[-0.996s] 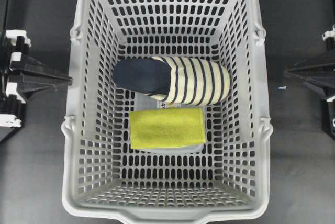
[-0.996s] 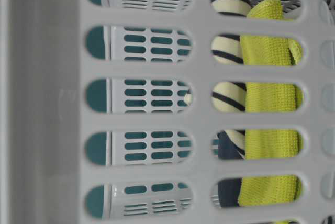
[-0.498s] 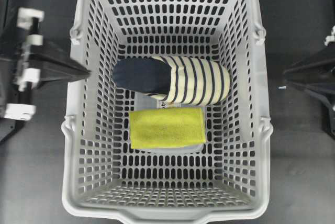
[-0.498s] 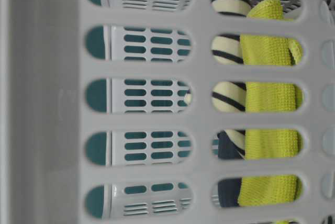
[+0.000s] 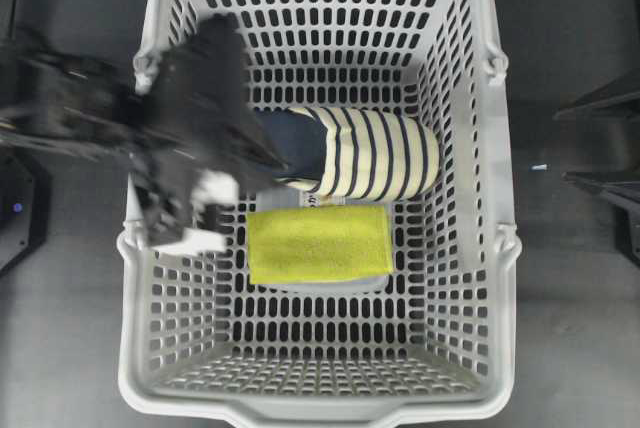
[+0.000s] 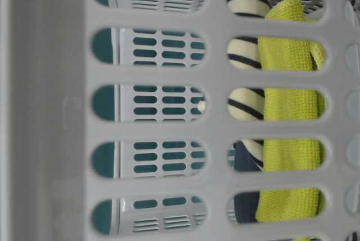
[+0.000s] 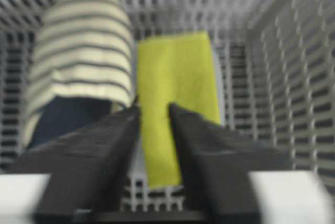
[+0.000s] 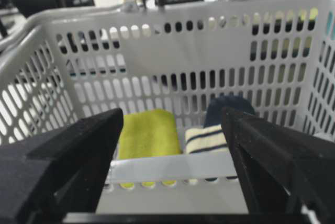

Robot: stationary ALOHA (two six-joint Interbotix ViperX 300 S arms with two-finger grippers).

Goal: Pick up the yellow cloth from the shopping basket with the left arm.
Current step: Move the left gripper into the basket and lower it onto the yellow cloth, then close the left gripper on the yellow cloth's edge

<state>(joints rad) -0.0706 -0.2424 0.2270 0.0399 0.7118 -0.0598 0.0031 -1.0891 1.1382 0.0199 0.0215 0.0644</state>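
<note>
Here, the left arm (image 5: 120, 138) hangs over the basket (image 5: 140, 278), fingers (image 7: 125, 130) slightly apart; the cloth (image 5: 318, 244) lies mid-frame beside the slipper (image 5: 375, 153). Best descend squarely, avoiding the slipper.

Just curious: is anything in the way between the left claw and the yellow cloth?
No. In the left wrist view the left gripper looks straight at the yellow cloth; the slipper lies beside it.
</note>
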